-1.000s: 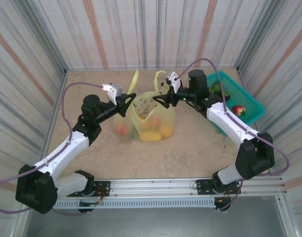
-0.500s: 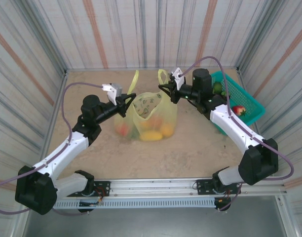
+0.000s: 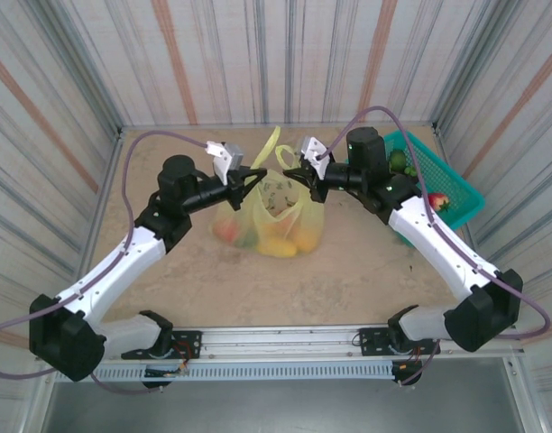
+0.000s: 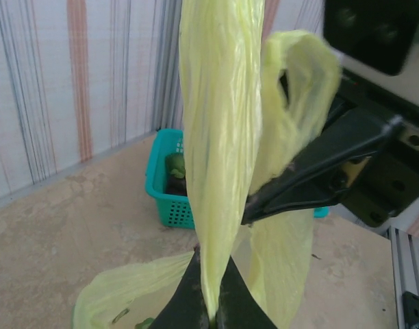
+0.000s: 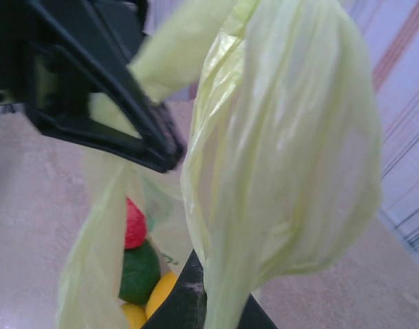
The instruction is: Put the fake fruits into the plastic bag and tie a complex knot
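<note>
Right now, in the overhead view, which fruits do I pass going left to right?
Reddish fruit → yellow fruit, both inside the plastic bag → green fruit → red fruit, both in the teal basket.

Teal mesh basket (image 3: 447,168) at the tan table's (image 3: 348,281) far right corner, beside striped walls (image 3: 213,63)

The plastic bag (image 3: 274,212) is a see-through pale yellow-green, fake fruits (image 3: 276,245) inside show orange, yellow, red and green. Basket (image 3: 452,170) is teal mesh, walls (image 3: 213,54) white with grey and rusty-orange stripes, table (image 3: 348,271) mottled beige, left arm (image 3: 123,266) and right arm (image 3: 434,239) white with black joints
</note>
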